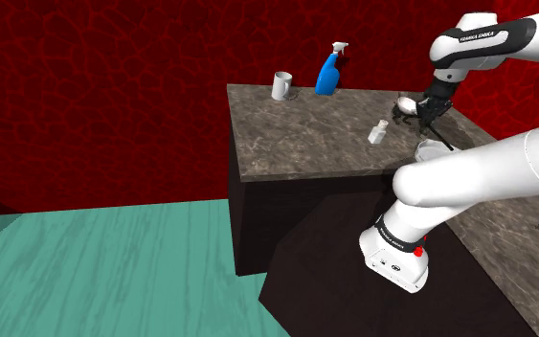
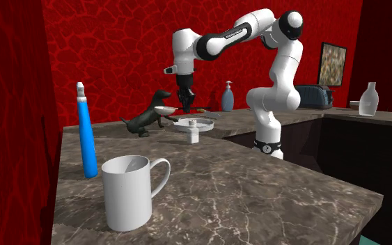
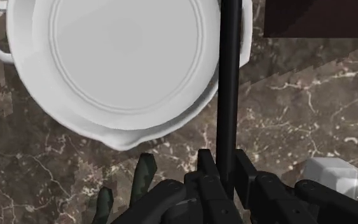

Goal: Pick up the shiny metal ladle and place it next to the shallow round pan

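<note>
Brown marbled desk (image 1: 305, 144), red cracked walls (image 1: 95, 86), teal floor (image 1: 95, 268)
End effector (image 3: 225, 162) pinches the ladle (image 3: 228, 83) by its thin dark handle; its pale bowl hangs at 11 o'clock of the round white pan (image 3: 126, 63), shoulder view

The big white robot arm (image 1: 478, 170) has tiny white letters on its dark band (image 1: 479, 36) (they look like FRANKA EMIKA).

Both exterior views look across the counter (image 1: 305, 134), roughly at right angles to each other.
</note>
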`<action>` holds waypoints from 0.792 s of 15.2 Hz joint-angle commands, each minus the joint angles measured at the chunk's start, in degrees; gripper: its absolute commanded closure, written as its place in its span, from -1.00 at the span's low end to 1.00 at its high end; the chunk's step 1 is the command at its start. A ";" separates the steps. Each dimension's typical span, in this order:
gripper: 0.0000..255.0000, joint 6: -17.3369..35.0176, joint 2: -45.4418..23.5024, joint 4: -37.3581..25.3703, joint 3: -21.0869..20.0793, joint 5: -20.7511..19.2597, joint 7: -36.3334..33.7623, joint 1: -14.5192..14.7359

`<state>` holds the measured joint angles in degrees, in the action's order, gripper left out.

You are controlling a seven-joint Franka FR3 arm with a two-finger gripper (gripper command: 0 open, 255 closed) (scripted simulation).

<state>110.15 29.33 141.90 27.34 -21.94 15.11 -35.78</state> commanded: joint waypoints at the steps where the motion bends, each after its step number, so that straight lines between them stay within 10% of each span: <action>1: 1.00 -0.08 0.62 -0.14 2.01 -1.45 2.74 -1.46; 12: 1.00 2.48 -3.18 -6.18 15.33 -6.12 18.91 -6.31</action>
<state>111.93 27.13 136.54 41.11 -27.89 32.25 -41.92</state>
